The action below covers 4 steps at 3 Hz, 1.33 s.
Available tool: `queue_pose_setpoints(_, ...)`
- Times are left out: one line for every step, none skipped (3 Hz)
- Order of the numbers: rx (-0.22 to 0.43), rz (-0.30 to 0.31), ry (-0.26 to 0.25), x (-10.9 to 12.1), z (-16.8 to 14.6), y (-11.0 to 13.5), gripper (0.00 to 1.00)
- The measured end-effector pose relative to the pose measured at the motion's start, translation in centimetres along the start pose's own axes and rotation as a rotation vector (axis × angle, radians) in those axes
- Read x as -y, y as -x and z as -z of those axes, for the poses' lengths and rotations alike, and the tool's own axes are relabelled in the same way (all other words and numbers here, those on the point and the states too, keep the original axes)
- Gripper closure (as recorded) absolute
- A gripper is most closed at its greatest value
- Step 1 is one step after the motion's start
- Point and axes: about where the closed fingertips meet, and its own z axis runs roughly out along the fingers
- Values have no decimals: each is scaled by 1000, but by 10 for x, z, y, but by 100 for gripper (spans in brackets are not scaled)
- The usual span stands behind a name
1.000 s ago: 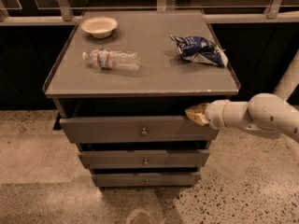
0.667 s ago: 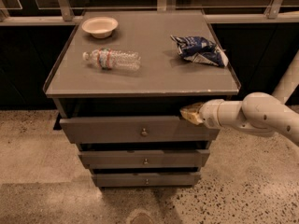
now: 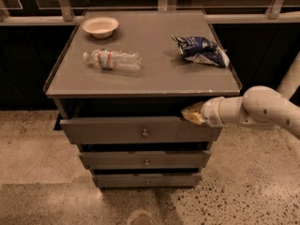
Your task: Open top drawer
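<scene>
The top drawer (image 3: 108, 130) is the widest grey front, with a small round metal knob (image 3: 145, 133) at its centre. It stands pulled out a little, with a dark gap between its top edge and the cabinet top. My gripper (image 3: 190, 114) comes in from the right on a white arm (image 3: 253, 109). Its yellowish tip sits at the drawer's upper right edge, in the gap under the cabinet top.
On the cabinet top (image 3: 154, 74) lie a white bowl (image 3: 100, 26), a clear plastic bottle (image 3: 112, 59) on its side and a blue chip bag (image 3: 200, 50). Below are the middle drawer (image 3: 117, 160) and the bottom drawer (image 3: 122, 180). Speckled floor surrounds the cabinet.
My gripper has moved slightly left along the top drawer's upper edge. The drawer and the things on top have not visibly moved.
</scene>
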Motion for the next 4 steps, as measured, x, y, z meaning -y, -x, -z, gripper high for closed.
queue_pose_setpoints(-4, 1, 3, 0, 1, 1, 100)
queue_pose_setpoints(-22, -6, 13, -2, 5, -1, 100)
queue_pose_setpoints(-22, -6, 13, -2, 5, -1, 100)
queue_pose_setpoints(27, -7, -35, 1, 4, 7, 100)
